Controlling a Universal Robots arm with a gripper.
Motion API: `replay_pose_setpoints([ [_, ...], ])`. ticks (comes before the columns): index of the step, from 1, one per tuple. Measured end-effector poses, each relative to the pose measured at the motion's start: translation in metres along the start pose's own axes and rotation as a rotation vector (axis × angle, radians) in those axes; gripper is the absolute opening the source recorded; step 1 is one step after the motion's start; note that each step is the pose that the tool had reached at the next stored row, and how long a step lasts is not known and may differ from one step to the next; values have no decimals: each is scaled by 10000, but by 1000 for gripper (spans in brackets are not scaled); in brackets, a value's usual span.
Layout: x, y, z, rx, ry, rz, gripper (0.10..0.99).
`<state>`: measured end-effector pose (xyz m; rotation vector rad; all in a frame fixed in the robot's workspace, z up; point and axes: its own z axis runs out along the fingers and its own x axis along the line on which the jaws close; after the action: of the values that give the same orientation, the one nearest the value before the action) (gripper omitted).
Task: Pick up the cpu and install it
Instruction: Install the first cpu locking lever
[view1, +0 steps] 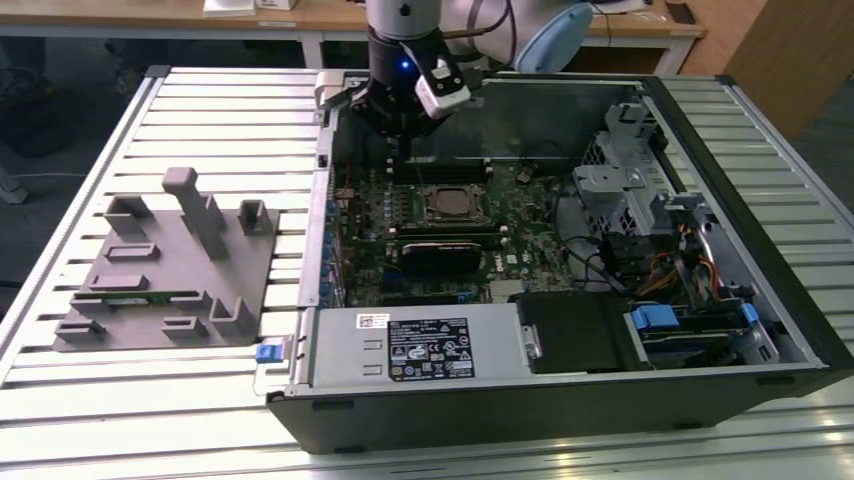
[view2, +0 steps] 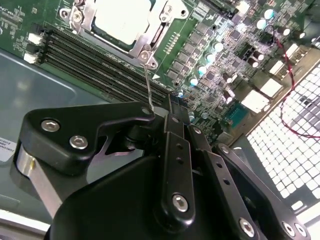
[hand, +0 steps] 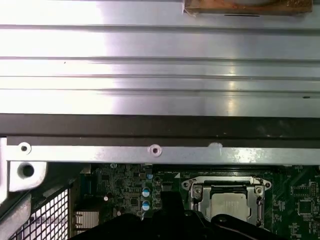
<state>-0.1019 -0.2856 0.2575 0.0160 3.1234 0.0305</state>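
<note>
The cpu (view1: 449, 203) lies flat in the motherboard's socket inside the open computer case (view1: 747, 230), its silver top framed by the metal load plate. It is also visible in both wrist views (view2: 122, 17) (hand: 230, 207). My gripper (view1: 400, 155) hangs just beyond the socket's far side, over the memory slots (view2: 100, 65), with its black fingers drawn together and nothing visibly between them. A thin metal socket lever (view2: 147, 85) rises from the socket's corner up to the fingertips (view2: 170, 107). I cannot tell whether the two touch.
On the exterior view's left, a grey fixture tray (view1: 167, 270) with upright posts sits on the slatted metal table (view1: 200, 100). Inside the case are a power supply (view1: 414, 345) at the near side, and a drive cage (view1: 627, 190) with cables on the exterior view's right.
</note>
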Motion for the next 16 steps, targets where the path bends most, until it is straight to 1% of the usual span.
replay_pose_setpoints([
  [7,-94,11,3,1,1,0,106],
  [16,-107,11,7,14,0,0,106],
])
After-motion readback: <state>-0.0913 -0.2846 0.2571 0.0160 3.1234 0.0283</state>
